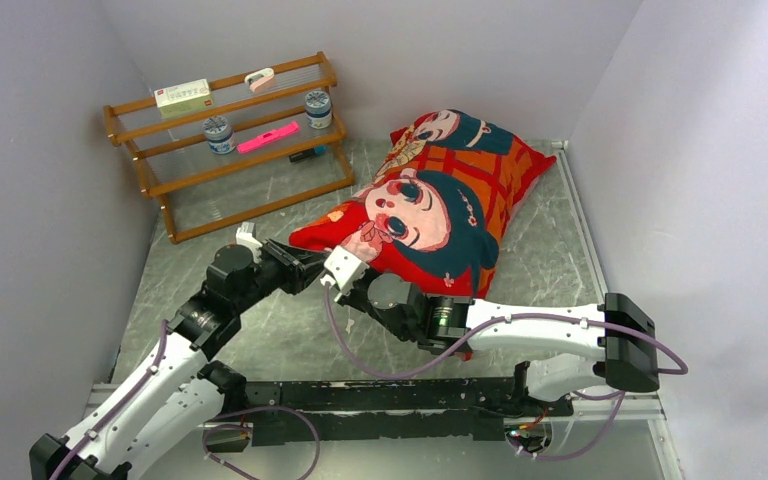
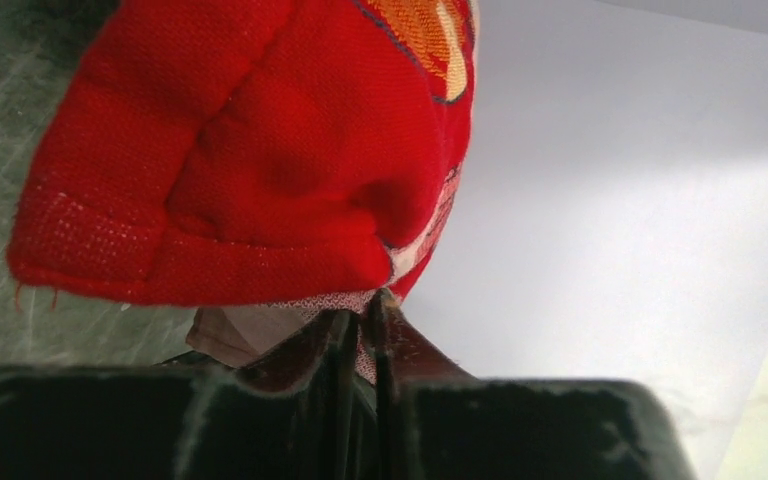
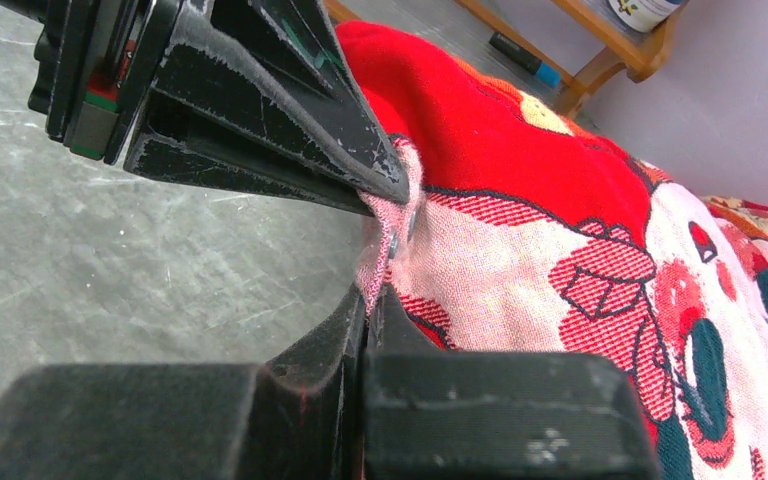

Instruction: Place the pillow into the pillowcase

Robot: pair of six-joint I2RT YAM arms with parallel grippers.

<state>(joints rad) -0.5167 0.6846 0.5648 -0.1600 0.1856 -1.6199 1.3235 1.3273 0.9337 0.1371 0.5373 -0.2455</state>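
Grey marbled table (image 1: pixel 260 330) boxed in by pale walls (image 1: pixel 460 50) carries a wooden rack (image 1: pixel 160 185) at its far left, with two jars (image 1: pixel 219 134), a pink marker (image 1: pixel 268 137) and a small box (image 1: pixel 182 97) on its shelves. Right of the rack, close beside it, the pillowcase (image 1: pixel 440 190) lies on the table. It is plump and full, red with orange grid and teal-haired girl faces up, running from the far right corner down toward the middle. Its near left corner is where both arms meet. The left gripper (image 2: pixel 363 320) has its jaws drawn together on the thin woven hem at that corner, with the red padded bulk hanging just above the fingers in its own wrist view. The right gripper (image 3: pixel 368 310) comes in from the other side, jaws pressed tight with the pinkish edge of the cloth caught at their tips. In the right wrist view the left arm's pointed fingers bite the same fold just above, the two claws almost touching. The pillow itself cannot be picked out. A pale scrap shows under the red corner in the left wrist view, and whether that is pillow or the case's reverse side I cannot tell.
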